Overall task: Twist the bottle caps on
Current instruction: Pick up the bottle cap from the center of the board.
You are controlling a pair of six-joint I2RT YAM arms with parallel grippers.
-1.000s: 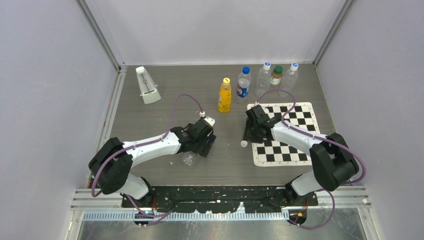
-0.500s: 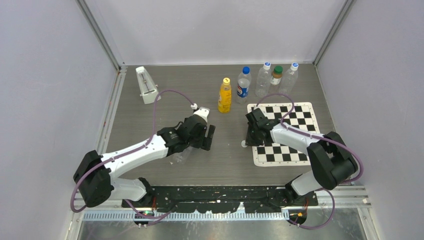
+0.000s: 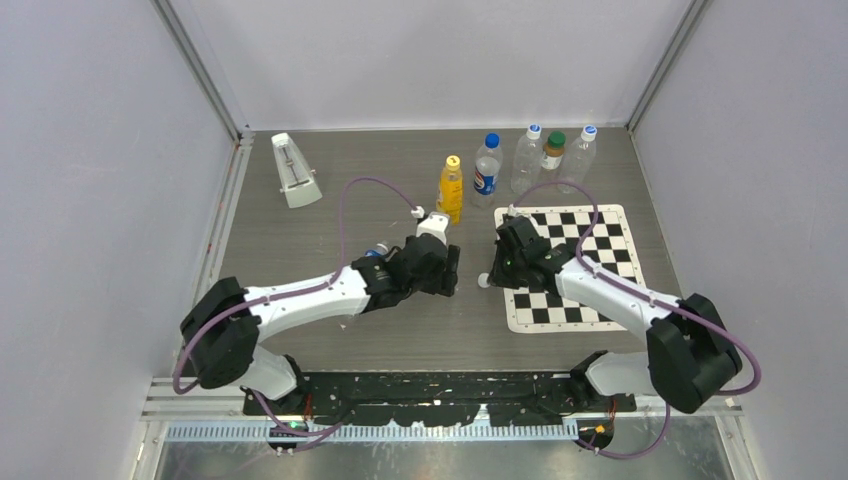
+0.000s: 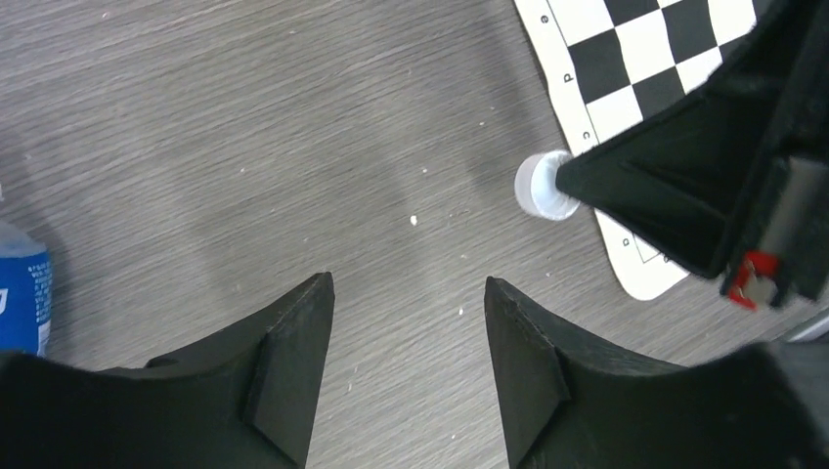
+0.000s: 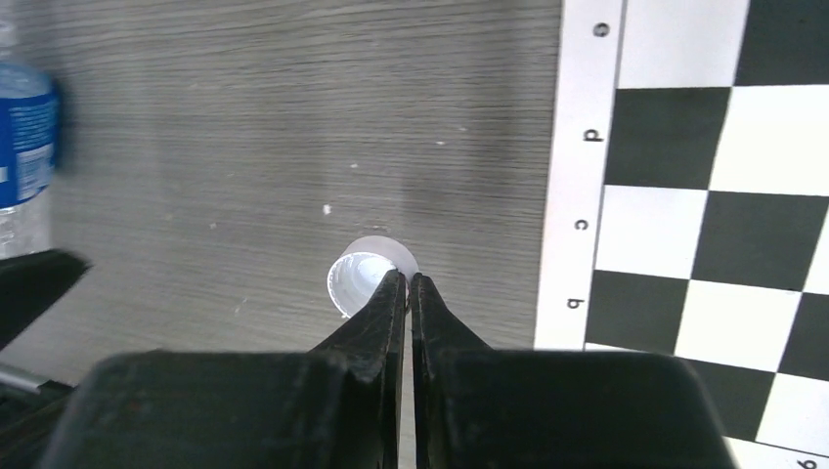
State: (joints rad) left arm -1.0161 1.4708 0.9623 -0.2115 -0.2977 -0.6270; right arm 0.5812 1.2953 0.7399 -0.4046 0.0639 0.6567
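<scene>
A white cap (image 3: 484, 281) is held open side up above the table just left of the chessboard. It also shows in the left wrist view (image 4: 536, 186) and the right wrist view (image 5: 360, 274). My right gripper (image 3: 491, 277) (image 5: 406, 279) is shut, its tips pinching the cap's rim. My left gripper (image 3: 447, 272) (image 4: 406, 293) is open and empty over bare table, just left of the cap. A clear blue-labelled bottle (image 3: 374, 251) lies under my left arm. The yellow cap (image 3: 452, 160) and the blue cap (image 3: 491, 140) sit on upright bottles at the back.
A chessboard mat (image 3: 590, 262) lies under my right arm. Three more capped bottles, one with a dark green cap (image 3: 556, 138), stand at the back right. A white wedge-shaped object (image 3: 295, 172) stands at the back left.
My left arm has swung right, away from the lying bottle, toward the white cap. My right gripper and the cap have shifted slightly up and left.
</scene>
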